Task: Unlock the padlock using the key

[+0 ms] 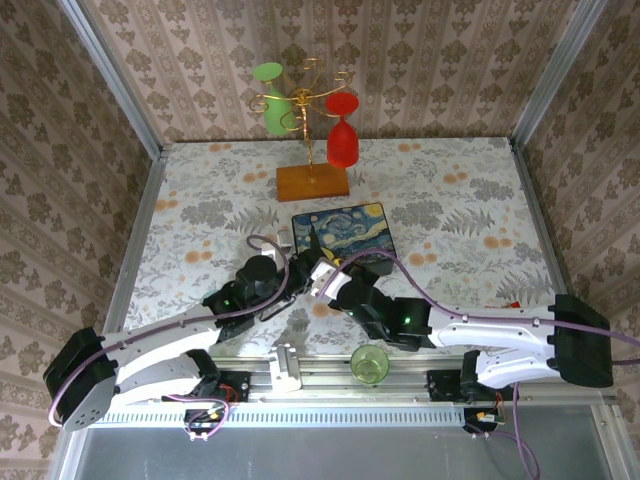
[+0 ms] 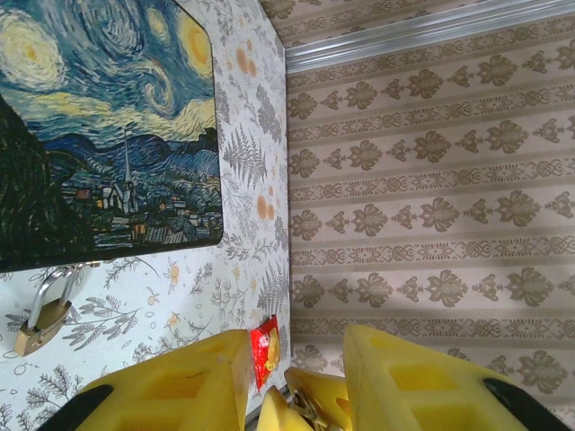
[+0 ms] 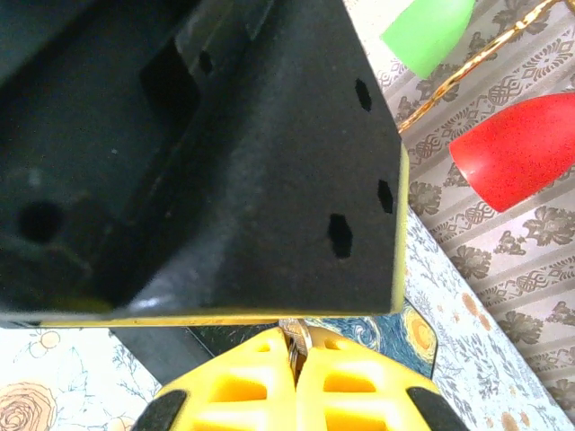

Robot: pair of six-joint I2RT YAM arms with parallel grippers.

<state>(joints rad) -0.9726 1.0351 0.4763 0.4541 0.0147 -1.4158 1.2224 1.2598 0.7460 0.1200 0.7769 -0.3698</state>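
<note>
My left gripper [image 2: 296, 377] hangs well above the table [image 2: 180, 296], its yellow fingers [image 2: 193, 386] apart with a gap between them. In that gap sit the tips of my right gripper [image 3: 295, 348], pressed together on a thin sliver of metal, the key [image 3: 296, 334] as far as I can tell. The padlock [image 2: 40, 321] lies on the table ahead and to the left of my left fingers, apart from them. Its brass body is the end nearer to me. Its long axis tilts up and to the right in the left wrist view, so the silver shackle points at the near edge of the starry-night box [image 2: 99, 117] and reaches it. Whether it hooks through anything there I cannot tell. Farther off hang a red glass [image 3: 512, 153] and a green glass [image 3: 427, 31].
</note>
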